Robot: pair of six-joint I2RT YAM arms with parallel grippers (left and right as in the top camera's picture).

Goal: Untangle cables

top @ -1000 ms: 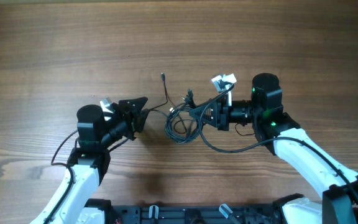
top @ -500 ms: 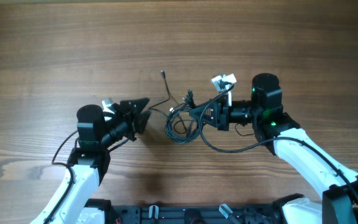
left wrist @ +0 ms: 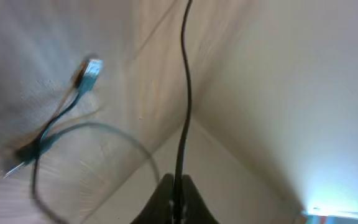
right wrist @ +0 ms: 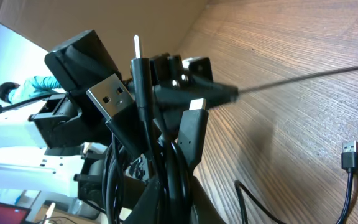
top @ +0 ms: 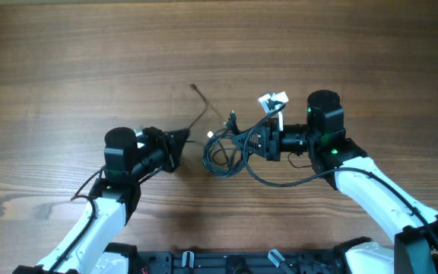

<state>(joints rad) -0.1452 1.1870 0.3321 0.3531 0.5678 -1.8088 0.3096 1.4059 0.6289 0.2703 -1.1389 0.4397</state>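
A: Entry on the cables (top: 223, 148). Where does the knot sit?

B: Mid-table, between the two arms, held above the wooden table (top: 67, 53). It is a small black bundle of loops, right at the tips of the right gripper (top: 246, 141).

A: State of the right gripper?

B: Clamped on the bundle. The right wrist view shows several cords stacked together and passing up through the fingers. A USB-A plug (right wrist: 112, 94) and a slimmer plug tip (right wrist: 193, 118) stick out of the clump above the grip.

A: And the left gripper (top: 182, 140)?

B: Pinched closed on a single cord (top: 201, 114). In the left wrist view the two fingertips meet and that cord comes straight out from between them. That view is blurred, so finer detail cannot be read.

A: Course of the single cord?

B: From overhead it runs from the left gripper up toward the far side of the table, and its end there is smeared. The right wrist view shows it as a thin straight line leaving the left gripper's tips.

A: Anything else noted?

B: One loose USB plug (right wrist: 350, 155) lies flat on the wood near the right edge of the right wrist view, apart from the clump. A pale connector (left wrist: 92, 67) appears in the left wrist view, too blurred to identify.
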